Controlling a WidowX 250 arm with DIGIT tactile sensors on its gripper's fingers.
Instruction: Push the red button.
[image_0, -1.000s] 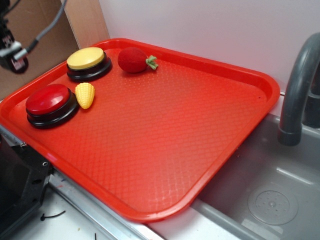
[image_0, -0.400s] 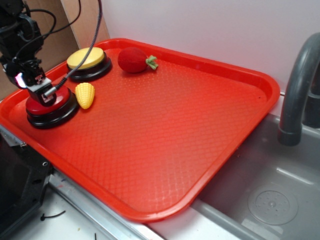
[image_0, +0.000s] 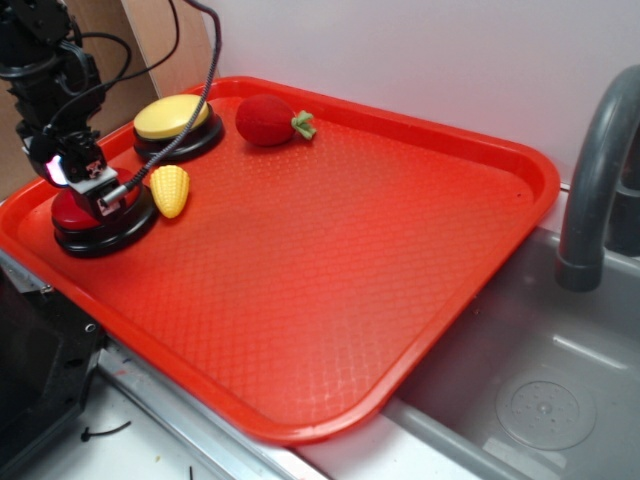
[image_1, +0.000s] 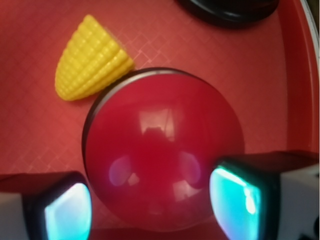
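The red button (image_0: 68, 213), a glossy dark-red dome on a black disc base, sits at the left front of the red tray (image_0: 400, 250). My gripper (image_0: 97, 193) hangs right over the dome and hides most of its top in the exterior view. In the wrist view the red button (image_1: 162, 150) fills the middle, very close below. My gripper (image_1: 150, 202) is open, and its fingers (image_1: 235, 197) stand wide apart on either side of the dome. Whether the tips touch the dome I cannot tell.
A yellow toy corn (image_0: 170, 190) lies just right of the red button. A yellow-topped button (image_0: 172, 117) and a fuzzy red strawberry (image_0: 268, 120) sit at the tray's back left. A grey sink (image_0: 540, 400) with a faucet (image_0: 600, 180) lies to the right.
A second ago the arm was higher up, almost straight above the red button. It has come down over the red button, and in the last half second shifted only slightly.
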